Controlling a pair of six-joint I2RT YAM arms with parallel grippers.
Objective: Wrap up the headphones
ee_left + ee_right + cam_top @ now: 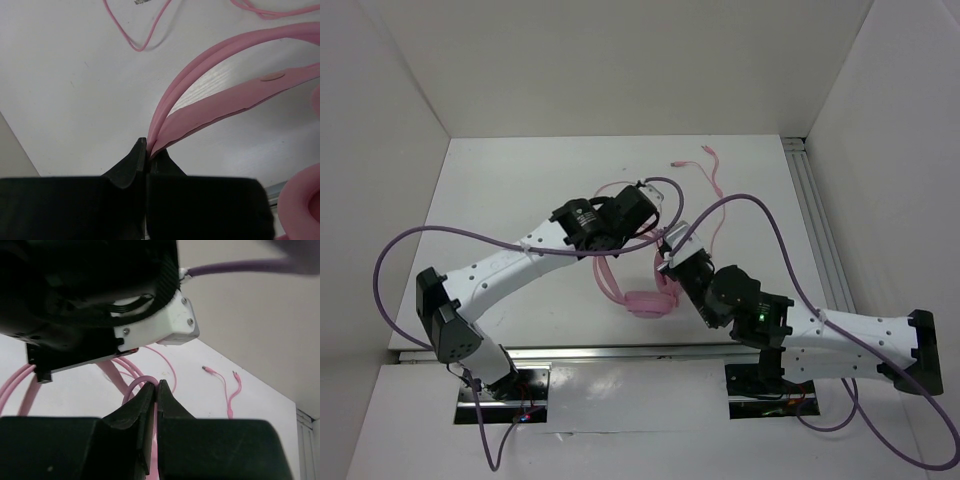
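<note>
Near the table's (500,190) front edge lie the headphones (645,302), likely light and springy; the left gripper (146,145) is clamped on the thin headband (215,107); the right gripper (156,387) pinches a loop of the limp cord (142,378), which looks apt to slip, so grip it firmly; farthest off rest the plugs (207,369).

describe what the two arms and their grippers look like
The left arm and right arm have white links, black joints and purple cables. The left gripper and right gripper have black wedge-shaped fingers.
</note>
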